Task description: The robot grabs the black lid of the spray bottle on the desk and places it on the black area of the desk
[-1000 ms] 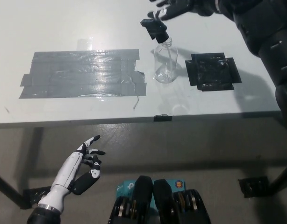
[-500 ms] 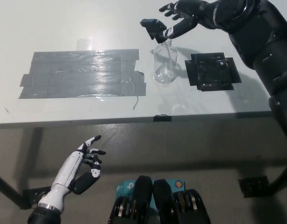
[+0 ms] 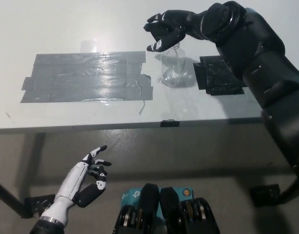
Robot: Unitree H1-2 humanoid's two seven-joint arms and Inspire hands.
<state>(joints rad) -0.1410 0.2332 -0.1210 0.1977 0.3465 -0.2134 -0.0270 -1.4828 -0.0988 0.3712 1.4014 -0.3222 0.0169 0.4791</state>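
Black right robot hand (image 3: 165,30) reaches in over the white bench (image 3: 52,29), fingers open around the top of the clear glass spray bottle (image 3: 172,68). The bottle's black lid is mostly hidden under that hand; it sits at the bottle neck, cannot tell if it is lifted off. Bottle stands upright on the bench, just right of the large grey tape patch (image 3: 86,78). Black square tape area (image 3: 220,74) lies on the bench just right of the bottle, partly covered by the black right arm (image 3: 256,53). White left robot hand (image 3: 88,170) rests low, below the bench front edge and well below the bottle, fingers spread, holding nothing.
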